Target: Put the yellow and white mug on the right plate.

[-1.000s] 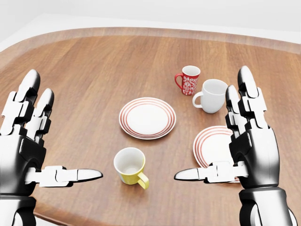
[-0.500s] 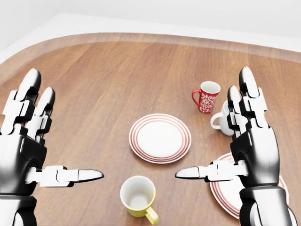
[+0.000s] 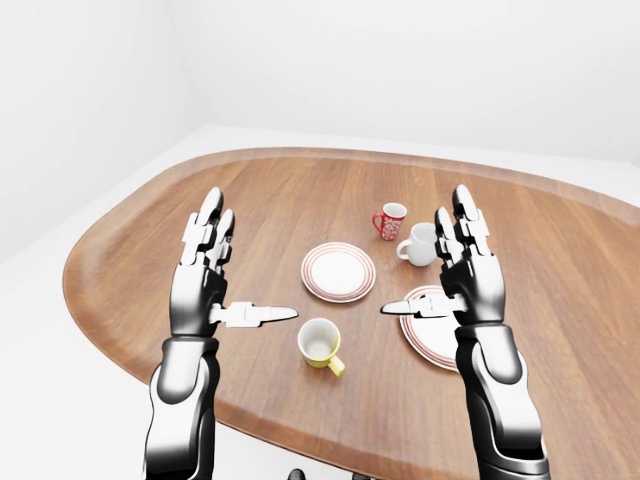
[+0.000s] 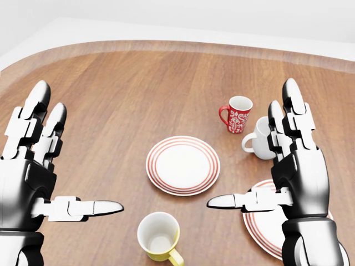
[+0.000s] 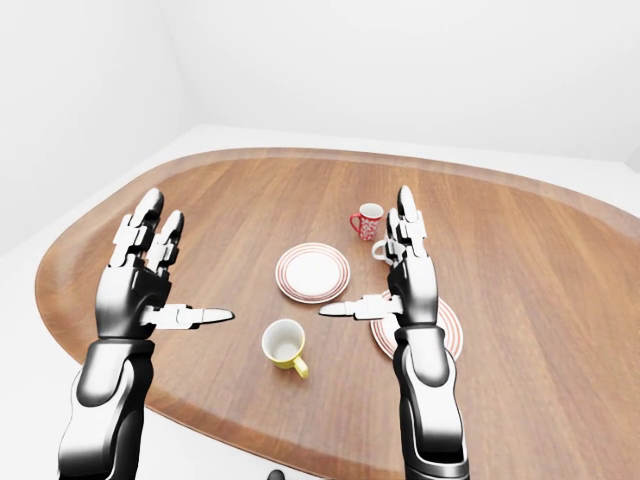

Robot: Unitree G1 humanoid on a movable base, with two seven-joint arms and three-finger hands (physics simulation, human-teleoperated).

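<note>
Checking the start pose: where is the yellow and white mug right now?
In the head view the yellow mug stands on the table at bottom centre, between both open hands, below the middle plate.

Brown wood-grain table (image 4: 122, 94). Mug (image 4: 159, 236), yellow outside, white inside. Two white plates (image 4: 183, 165) (image 3: 432, 330) with red concentric rim stripes. Red mug (image 4: 236, 114) with white pattern. Plain white mug (image 3: 420, 245). Black-and-silver hands (image 4: 33, 183) (image 4: 288, 177).

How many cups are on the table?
3. A yellow and white mug at the head view's bottom, a red patterned mug and a white mug at its right, partly behind the right hand.
</note>
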